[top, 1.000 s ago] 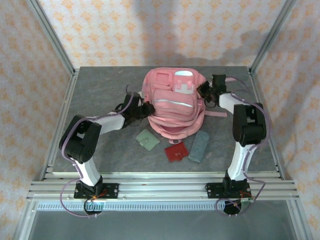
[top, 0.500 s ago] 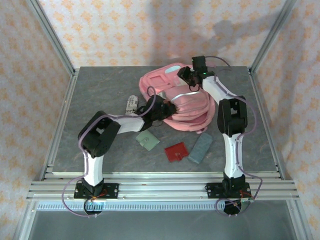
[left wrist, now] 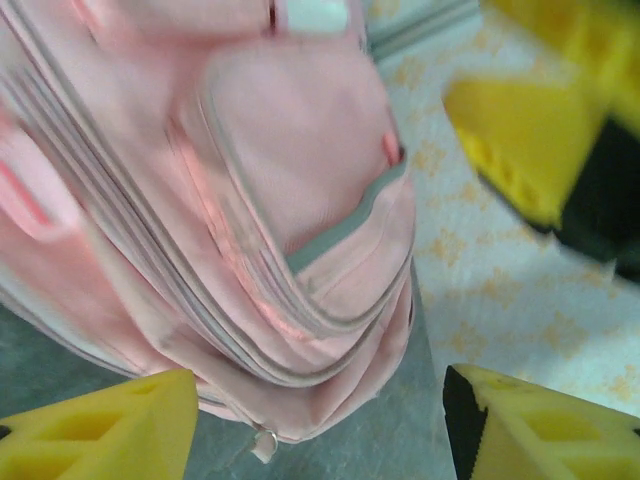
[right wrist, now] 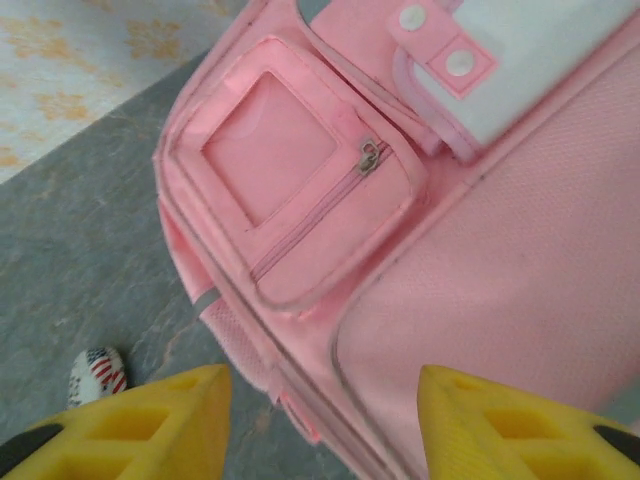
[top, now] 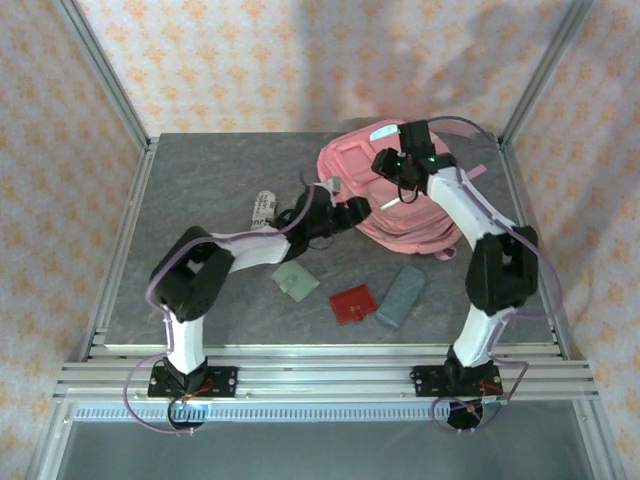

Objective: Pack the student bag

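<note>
The student bag [top: 400, 200] is a large pink backpack lying at the back right of the table. In the left wrist view its pocketed side [left wrist: 290, 190] and grey zip trim loom close, with a zip pull [left wrist: 262, 441] hanging at its lower edge. My left gripper [top: 347, 215] is at the bag's left edge, and my left gripper [left wrist: 320, 430] is open with its yellow fingers either side of the bag's corner. My right gripper [top: 398, 166] hovers over the bag's top, and my right gripper [right wrist: 325, 420] is open above the small zipped pocket [right wrist: 290, 190].
A printed roll [top: 263, 208] lies left of the bag and shows again as the roll [right wrist: 98, 372]. Nearer the front lie a green wallet [top: 296, 280], a red card [top: 353, 303] and a grey-blue pouch [top: 400, 295]. Frame posts and patterned walls enclose the table [top: 200, 170].
The bag has gone from the table's middle to the back right and lies flatter. Both grippers, shut on it a second ago, have let go and opened. Only the left gripper followed rightward.
</note>
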